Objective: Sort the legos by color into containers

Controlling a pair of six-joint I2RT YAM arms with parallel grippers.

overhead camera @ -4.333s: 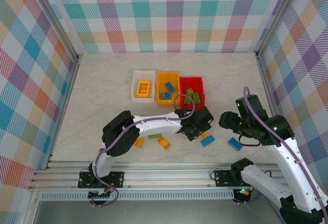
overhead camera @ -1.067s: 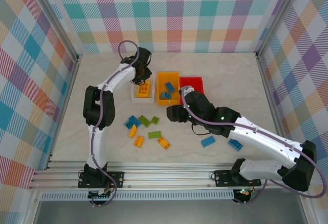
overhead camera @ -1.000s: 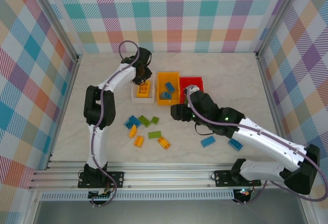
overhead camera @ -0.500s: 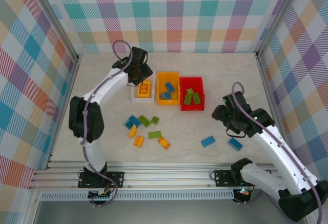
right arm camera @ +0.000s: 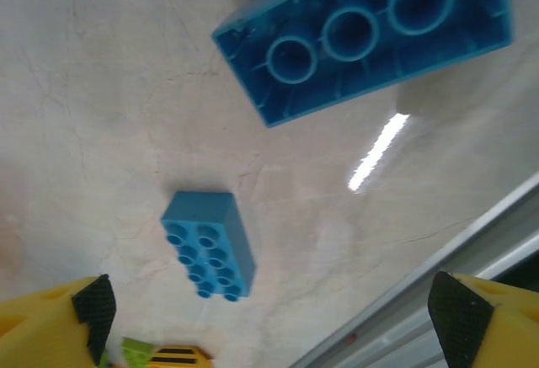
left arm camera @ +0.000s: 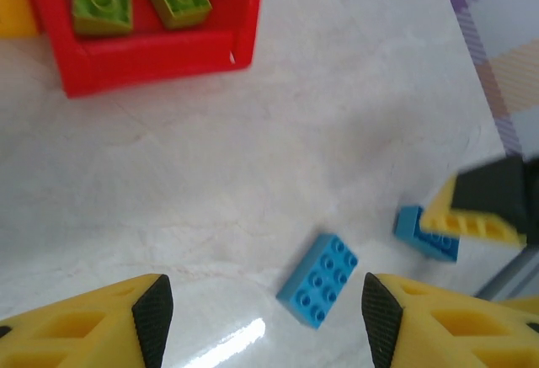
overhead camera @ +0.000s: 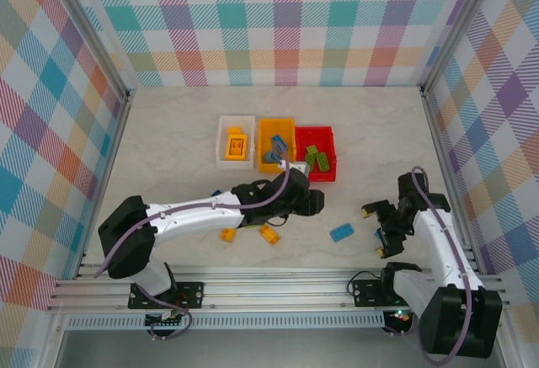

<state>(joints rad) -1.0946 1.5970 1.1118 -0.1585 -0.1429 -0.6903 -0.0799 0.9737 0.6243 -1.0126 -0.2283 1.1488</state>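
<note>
- my left jaws stand apart with nothing between them; their fingertips (left arm camera: 153, 313) hang over the bare desk (left arm camera: 337, 90).
- just ahead of them a blue brick (left arm camera: 318, 280) lies studs up on the desk, touching nothing.
- seen from above, these jaws sit just in front of the red bin (overhead camera: 316, 177), with that blue brick near them on the side towards my right arm.
- my right jaws are spread wide and grip nothing; one right fingertip (right arm camera: 94, 305) shows at each lower corner of the wrist view.
- a second blue brick (right arm camera: 370, 40) lies on the desk beyond them, hollow side towards the camera.
- in the left wrist view a right fingertip overlaps that second blue brick; i cannot tell if they touch.
- the red bin holds green bricks (overhead camera: 320, 162), lying flat side by side.
- the orange bin (overhead camera: 262, 145), touching the red one, holds blue bricks (overhead camera: 278, 142).
- the white bin (overhead camera: 222, 142), beside the orange one, holds the yellow frame (overhead camera: 237, 144) and another yellow piece.
- two orange bricks (overhead camera: 227, 234) lie loose on the desk by my left arm, well apart from the bins.
</note>
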